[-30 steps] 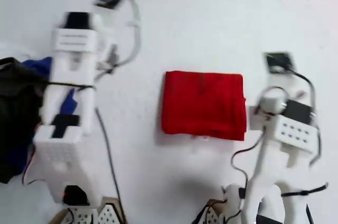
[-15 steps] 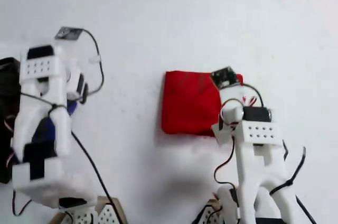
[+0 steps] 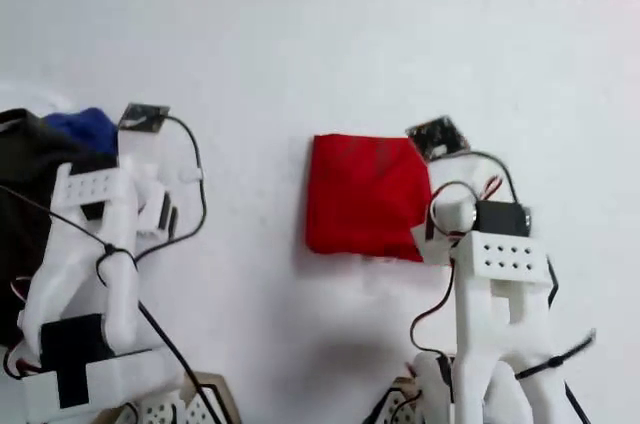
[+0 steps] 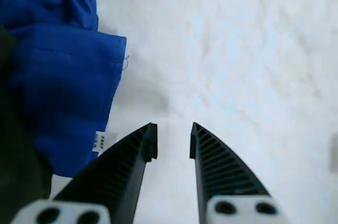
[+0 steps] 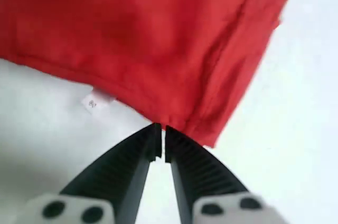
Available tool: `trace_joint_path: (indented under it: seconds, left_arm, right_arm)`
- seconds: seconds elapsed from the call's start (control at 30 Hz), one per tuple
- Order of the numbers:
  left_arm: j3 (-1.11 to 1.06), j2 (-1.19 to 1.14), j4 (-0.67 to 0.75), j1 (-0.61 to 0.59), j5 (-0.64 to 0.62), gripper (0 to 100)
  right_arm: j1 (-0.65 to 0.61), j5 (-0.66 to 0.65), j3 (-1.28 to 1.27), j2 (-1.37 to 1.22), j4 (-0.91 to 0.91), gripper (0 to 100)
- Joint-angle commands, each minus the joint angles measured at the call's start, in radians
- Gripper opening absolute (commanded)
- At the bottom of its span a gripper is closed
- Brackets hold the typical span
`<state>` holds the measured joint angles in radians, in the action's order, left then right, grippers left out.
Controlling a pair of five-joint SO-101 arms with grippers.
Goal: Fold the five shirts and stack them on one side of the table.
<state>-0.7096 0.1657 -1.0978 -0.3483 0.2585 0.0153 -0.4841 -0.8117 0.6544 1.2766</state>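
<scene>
One red shirt (image 3: 365, 194): folded into a compact rectangle. It lies flat near the middle of the table, well apart from the other cloth. A small white label (image 5: 94, 102) pokes out from under the edge nearest the arms.
Right gripper (image 5: 160, 135): fingers drawn almost together, with only a thin slit between them. The tips sit right at the red shirt's hem, close to one corner. I cannot tell whether any cloth is nipped between them.
Right arm (image 3: 495, 284): in the high view it stands over the red shirt's right edge and covers that side of the fold.
Blue shirt (image 4: 58, 76): at the table's left side, lying against the black garment. A hemmed edge and a white tag (image 4: 103, 140) face the left gripper.
Black garment (image 3: 30, 194): heaped at the table's left edge, touching the blue shirt. In the high view the left arm crosses in front of part of it.
Left gripper (image 4: 171, 139): fingers a little apart with a narrow gap, and nothing between them. It hangs over bare table just beside the blue shirt.
Left arm (image 3: 85, 244): at the left of the table, beside the blue and black cloth, with its black cable looping out over the table toward the middle.
Table (image 3: 300, 44): white, with a faintly wrinkled surface in the wrist views.
</scene>
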Motion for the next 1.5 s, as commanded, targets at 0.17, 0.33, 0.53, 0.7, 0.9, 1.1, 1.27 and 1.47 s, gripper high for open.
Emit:
trace_joint_path:
  seconds: [0.17, 0.33, 0.53, 0.7, 0.9, 1.1, 1.27, 1.47]
  left_arm:
    - [-0.071, 0.041, 0.137, -0.006, -0.002, 7]
    - [-0.12, 0.037, 0.221, -0.005, -0.002, 6]
    - [-0.18, 0.037, 0.315, -0.002, -0.002, 6]
    - [-0.186, 0.037, 0.319, 0.0, -0.003, 6]
    - [-0.205, 0.035, 0.339, -0.002, -0.075, 6]
    - [-0.206, 0.035, 0.347, -0.003, -0.1, 6]
    - [-0.206, 0.035, 0.347, -0.003, -0.1, 6]
    - [-0.206, 0.035, 0.347, -0.003, -0.1, 6]
  right_arm:
    - [0.016, -0.009, 0.034, -0.143, -0.125, 1.9]
    - [0.016, -0.009, 0.021, -0.269, -0.143, 1.9]
    - [0.016, -0.009, 0.017, -0.306, -0.117, 1.9]
    - [0.016, -0.009, 0.018, -0.338, -0.119, 1.9]
    - [0.027, 0.031, 0.146, -0.225, -0.041, 1.9]
    - [0.004, 0.252, 0.31, -0.148, 0.021, 18.8]
    - [-0.028, 0.272, 0.333, -0.3, 0.001, 29.7]
    - [-0.027, 0.273, 0.437, -0.542, -0.013, 30.0]
